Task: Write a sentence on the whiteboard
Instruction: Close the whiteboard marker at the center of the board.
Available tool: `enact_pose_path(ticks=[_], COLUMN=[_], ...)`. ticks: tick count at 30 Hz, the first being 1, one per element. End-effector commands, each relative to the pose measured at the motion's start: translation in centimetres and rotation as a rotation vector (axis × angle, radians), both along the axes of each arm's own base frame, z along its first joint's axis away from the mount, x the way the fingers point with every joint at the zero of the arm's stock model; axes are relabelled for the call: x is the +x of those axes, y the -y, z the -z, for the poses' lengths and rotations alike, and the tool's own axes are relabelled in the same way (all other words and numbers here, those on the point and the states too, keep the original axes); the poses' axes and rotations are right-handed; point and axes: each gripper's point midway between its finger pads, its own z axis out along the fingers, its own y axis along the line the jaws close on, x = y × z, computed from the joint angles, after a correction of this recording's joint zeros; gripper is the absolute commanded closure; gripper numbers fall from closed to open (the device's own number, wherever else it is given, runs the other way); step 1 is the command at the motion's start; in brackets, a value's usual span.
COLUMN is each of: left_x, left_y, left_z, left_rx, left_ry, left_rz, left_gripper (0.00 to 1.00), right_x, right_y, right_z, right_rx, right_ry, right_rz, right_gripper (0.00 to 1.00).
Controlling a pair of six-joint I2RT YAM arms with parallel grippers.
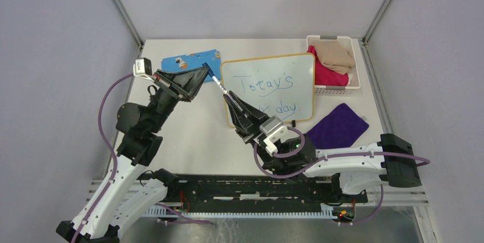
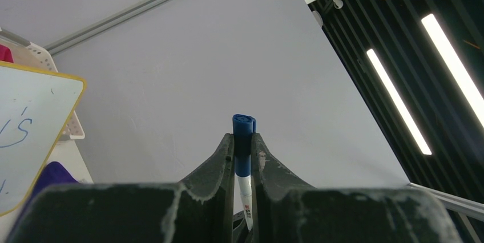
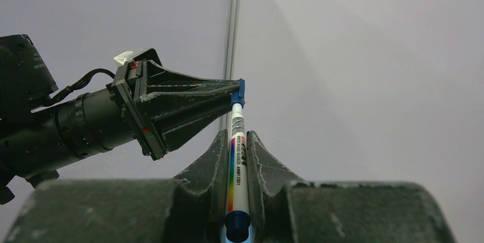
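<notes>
The whiteboard (image 1: 302, 69) lies at the middle back of the table, and its corner shows in the left wrist view (image 2: 40, 100). The sentence (image 1: 266, 85) is on it in blue, in two lines, partly hidden by my right gripper. A white marker (image 1: 218, 85) with a rainbow stripe (image 3: 236, 163) is held in the air between both grippers, left of the board. My left gripper (image 1: 205, 72) (image 2: 243, 140) is shut on its blue cap (image 2: 243, 126) (image 3: 240, 91). My right gripper (image 1: 228, 97) (image 3: 234, 137) is shut on the marker's barrel.
A blue patterned cloth (image 1: 191, 60) lies at the back, left of the board. A white basket (image 1: 338, 88) with tan and pink cloths stands at the back right. A purple cloth (image 1: 338, 126) lies in front of the basket.
</notes>
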Motion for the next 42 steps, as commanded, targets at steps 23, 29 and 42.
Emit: enact_pose_path(ticks=[23,29,42], left_x=[-1.6,-1.7,-1.9], left_y=[0.3,0.2,-0.6], left_z=[-2.1,-1.8,-2.3], left_rx=[0.026,0.032,0.06], left_ry=[0.108,0.107,0.128], left_rz=[0.023,0.021,-0.032], left_gripper=[0.98,0.98,0.72], right_x=[2.1,2.4,1.9], right_y=[-1.1,-1.4,-0.5], right_z=[-3.4,-3.5,-3.8], right_rx=[0.176,0.178,0.172], right_ry=[0.038,0.042,0.064], right_rz=[0.077,0.079,0.066], right_gripper=[1.0,1.0,1.0])
